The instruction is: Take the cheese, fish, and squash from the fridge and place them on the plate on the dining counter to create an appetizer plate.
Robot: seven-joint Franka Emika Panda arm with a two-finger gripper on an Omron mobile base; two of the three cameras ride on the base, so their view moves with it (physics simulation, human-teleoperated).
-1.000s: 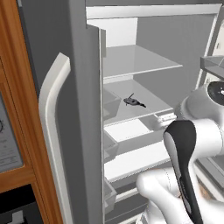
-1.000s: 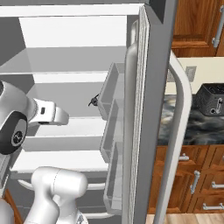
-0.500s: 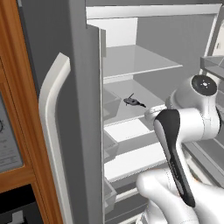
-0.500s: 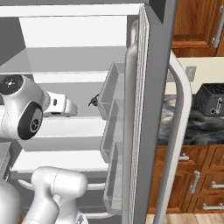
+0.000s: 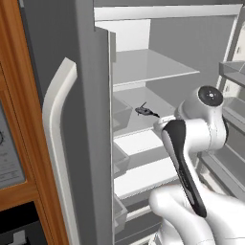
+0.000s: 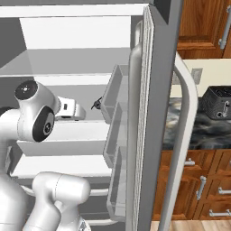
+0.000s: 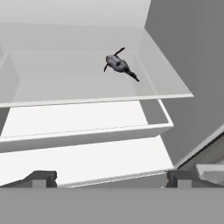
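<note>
While its claw (image 7: 109, 177) gapes wide and empty, the arm faces the fridge (image 5: 91, 72) shelf (fish (image 7: 119, 64) ahead); reaching farther in comes next.

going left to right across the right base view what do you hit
robot arm → fish → door bins → fridge door edge → white door handle → dark toaster-like appliance on the stone counter

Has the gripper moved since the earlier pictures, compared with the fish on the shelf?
Yes. In the right base view the gripper has gone deeper into the fridge, closer to the fish, which stays on its shelf.
</note>
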